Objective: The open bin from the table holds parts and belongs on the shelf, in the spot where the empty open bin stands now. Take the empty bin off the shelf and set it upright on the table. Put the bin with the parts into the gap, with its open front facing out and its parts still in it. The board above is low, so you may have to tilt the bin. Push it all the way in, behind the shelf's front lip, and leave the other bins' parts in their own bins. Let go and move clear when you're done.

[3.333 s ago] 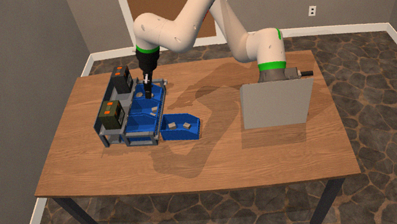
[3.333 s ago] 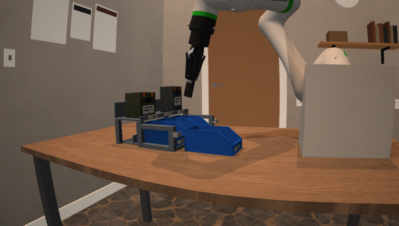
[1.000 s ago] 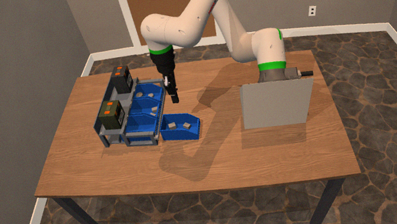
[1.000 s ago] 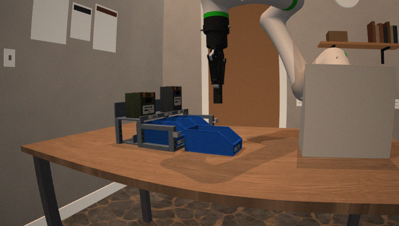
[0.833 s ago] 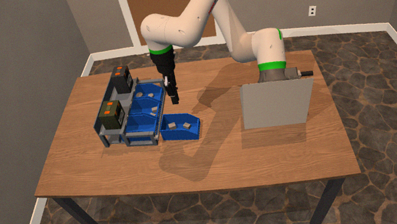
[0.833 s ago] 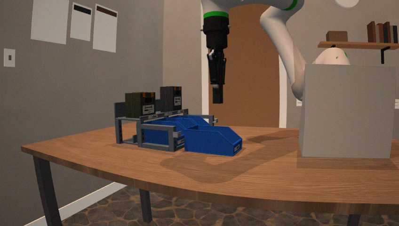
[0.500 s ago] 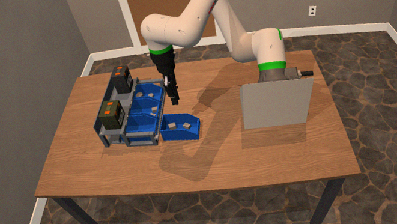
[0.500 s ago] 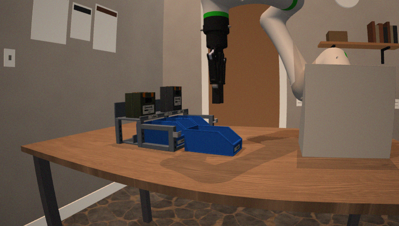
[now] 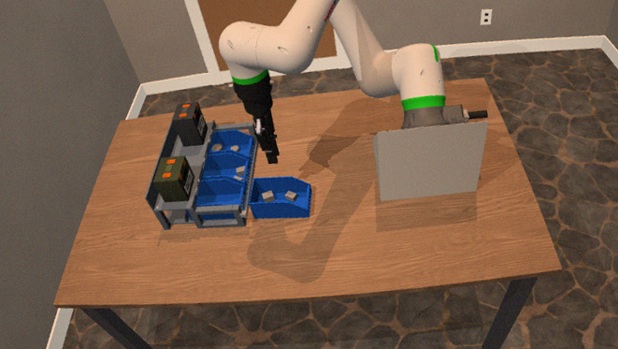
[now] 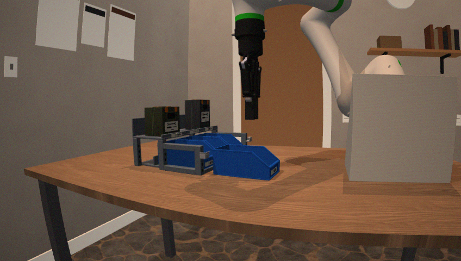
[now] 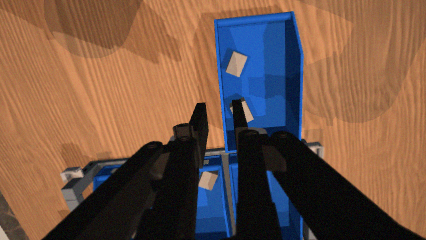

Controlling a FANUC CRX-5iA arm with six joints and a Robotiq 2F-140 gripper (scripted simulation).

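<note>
Claw [image 9: 272, 161] [image 10: 251, 118] [image 11: 220, 115] is being held above the table [image 9: 374, 268] [image 10: 291, 206] [image 11: 125, 115], pointed down, released: fingers are being kept slightly parted w/ nothing b/w them.

L to R, top view: green case [image 9: 176, 182] [image 10: 161, 121] and dark case [image 9: 190, 125] [image 10: 197, 115] are being carried on the shelf's [image 9: 162, 219] [image 10: 137, 151] upper board. Below, 3 blue bins are being held side by side; empty bin [image 9: 220, 191] [image 10: 181, 158] [image 11: 283, 210] is being kept in the end bay nearest the cam. In middle bin [image 9: 227, 162] [image 11: 212, 215] & far bin [image 9: 239, 138], a few small pcs are being held.

Just R of the empty bin's bay, parts bin [image 9: 279, 211] [image 10: 241, 161] [image 11: 275, 65] is being supported upright on the table, low front being turned away from the shelf; 2 tan blocks are being held inside. Whether the shelf is being touched can't be told. Far R, a lg. grey block [image 9: 429, 160] [image 10: 400, 129] is being supported by the table, well apart.
</note>
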